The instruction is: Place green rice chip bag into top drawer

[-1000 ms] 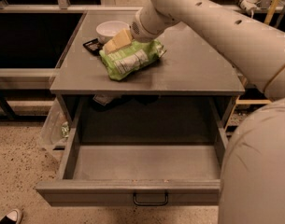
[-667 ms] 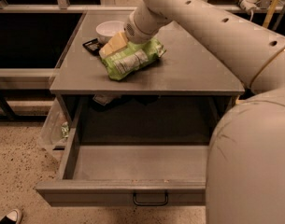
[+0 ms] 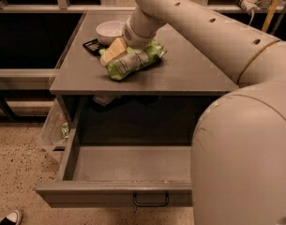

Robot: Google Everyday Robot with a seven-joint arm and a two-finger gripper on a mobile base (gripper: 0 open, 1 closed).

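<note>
The green rice chip bag (image 3: 133, 60) lies on the grey cabinet top (image 3: 189, 74), left of the middle, with its white label facing up. My gripper (image 3: 113, 51) is down at the bag's left end, touching or just above it, with a tan part resting over the bag's edge. The top drawer (image 3: 109, 190) is pulled wide open below the cabinet top. Its grey floor is bare and its dark wire handle (image 3: 151, 200) faces the front. My arm covers the drawer's right side.
A white bowl (image 3: 109, 31) and a small black flat object (image 3: 92, 45) sit just behind and left of the bag. A clear plastic bag (image 3: 53, 128) hangs at the cabinet's left side. A shoe (image 3: 10, 217) is on the speckled floor at bottom left.
My arm has swung left and nearer, filling more of the right side. The gripper shifted slightly left along the bag. The bag and drawer have not moved.
</note>
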